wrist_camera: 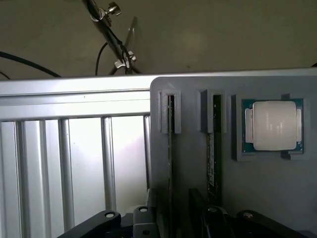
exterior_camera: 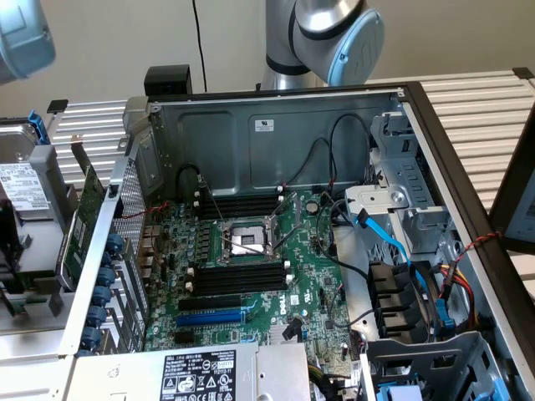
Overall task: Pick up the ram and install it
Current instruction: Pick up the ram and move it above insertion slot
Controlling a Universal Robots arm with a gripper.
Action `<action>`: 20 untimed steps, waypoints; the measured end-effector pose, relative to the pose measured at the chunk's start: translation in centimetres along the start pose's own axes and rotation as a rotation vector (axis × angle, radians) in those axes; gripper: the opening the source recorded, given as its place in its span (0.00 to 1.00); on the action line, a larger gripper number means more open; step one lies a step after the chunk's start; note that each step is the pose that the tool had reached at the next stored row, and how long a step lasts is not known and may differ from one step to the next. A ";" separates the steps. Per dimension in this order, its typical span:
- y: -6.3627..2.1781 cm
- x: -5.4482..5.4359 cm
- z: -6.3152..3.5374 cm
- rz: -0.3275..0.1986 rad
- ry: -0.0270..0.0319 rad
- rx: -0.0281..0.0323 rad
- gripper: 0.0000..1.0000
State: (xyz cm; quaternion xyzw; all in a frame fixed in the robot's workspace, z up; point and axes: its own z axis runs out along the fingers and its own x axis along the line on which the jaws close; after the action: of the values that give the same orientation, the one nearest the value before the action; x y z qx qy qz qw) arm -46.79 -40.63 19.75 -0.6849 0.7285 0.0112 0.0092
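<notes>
Grey plastic forms the tray (wrist_camera: pixel 267 198) that we see from the wrist view. Its straight edge ends against the ribbed metal table (wrist_camera: pixel 74 163), which lies bare beside it. Two narrow slots run along the tray, side by side. The ram (wrist_camera: pixel 213 163) stands on edge in the slot nearer the processor (wrist_camera: pixel 273 125), with its green board and a pale label just showing. The other slot (wrist_camera: pixel 171 148) holds a thin dark strip (we cannot tell whether it is a second stick). The processor sits flat in its own square pocket, apart from both slots.

The tool (wrist_camera: pixel 178 223) hangs over one end of the two slots with its black fingers (wrist_camera: pixel 111 220) spread wide apart. It holds nothing, and we cannot make out that it touches anything.

In the exterior view the computer case (exterior_camera: pixel 276 125) lies open upward, walled in by sheet metal. Over the green motherboard (exterior_camera: pixel 309 292) the room is open, and black memory slots (exterior_camera: pixel 238 276) lie on either side of the socket (exterior_camera: pixel 247 238). Toward the exterior view's right, blue cables (exterior_camera: pixel 389 238) and black ones crowd in beside the drive cage (exterior_camera: pixel 401 192). The arm (exterior_camera: pixel 334 38) stands behind the case's far wall.
</notes>
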 end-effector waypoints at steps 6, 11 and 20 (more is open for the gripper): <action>0.00 0.0 0.19 0.000 0.0001 -0.0005 0.24; 0.00 0.0 -1.02 0.000 -0.0001 -0.0003 0.14; 0.02 -0.1 -5.09 0.000 -0.0001 -0.0003 0.14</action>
State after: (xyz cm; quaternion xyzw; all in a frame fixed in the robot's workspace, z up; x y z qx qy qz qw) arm -46.79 -40.65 24.85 -0.6849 0.7284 0.0114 0.0091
